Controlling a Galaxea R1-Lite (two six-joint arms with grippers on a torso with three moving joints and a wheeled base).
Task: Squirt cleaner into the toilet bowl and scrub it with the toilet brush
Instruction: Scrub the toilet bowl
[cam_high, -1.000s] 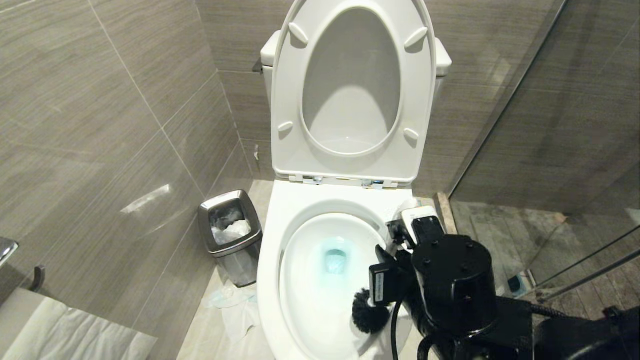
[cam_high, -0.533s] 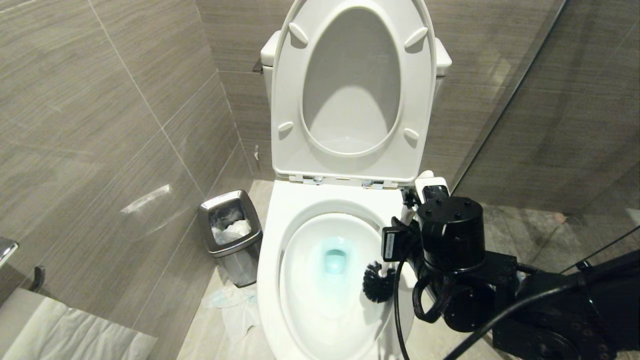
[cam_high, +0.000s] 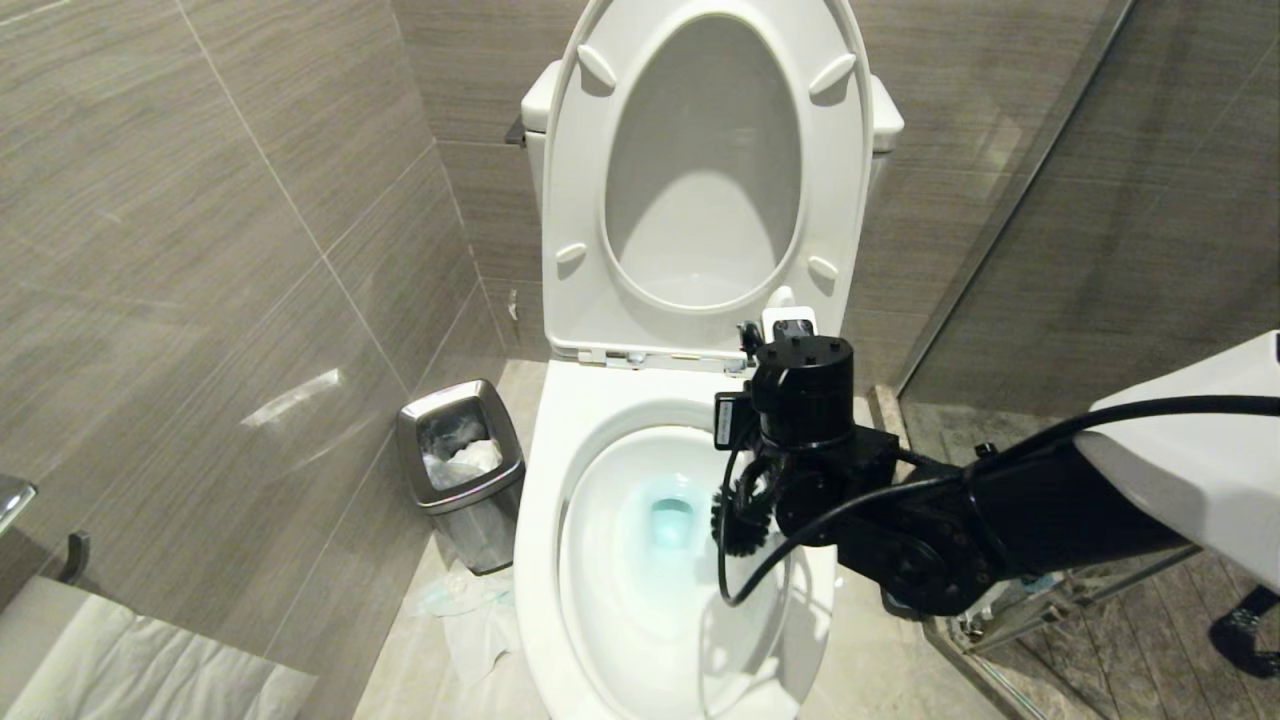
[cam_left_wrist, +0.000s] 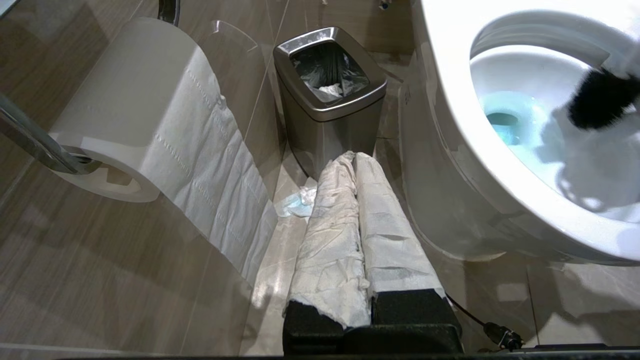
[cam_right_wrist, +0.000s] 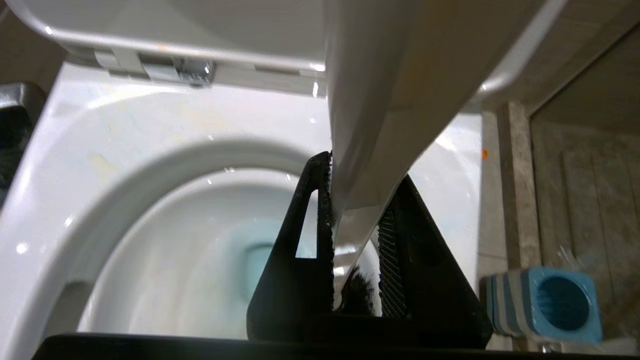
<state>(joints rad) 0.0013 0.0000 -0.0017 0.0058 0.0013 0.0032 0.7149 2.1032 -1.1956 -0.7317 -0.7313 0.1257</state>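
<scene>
The right gripper (cam_right_wrist: 352, 250) had its fingers clamped on the toilet brush (cam_right_wrist: 370, 125) handle, bristles inside the toilet bowl (cam_high: 560, 440) by the blue cleaner (cam_high: 668, 520). Light, stiff, probably slippery; gripping mid-handle seemed sensible. Left fingers together.

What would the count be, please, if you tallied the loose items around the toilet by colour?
White: 2 - toilet brush (black bristles), toilet paper roll
Steel grey: 1 - waste bin
Blue and grey: 1 - brush holder
Total: 4
</scene>
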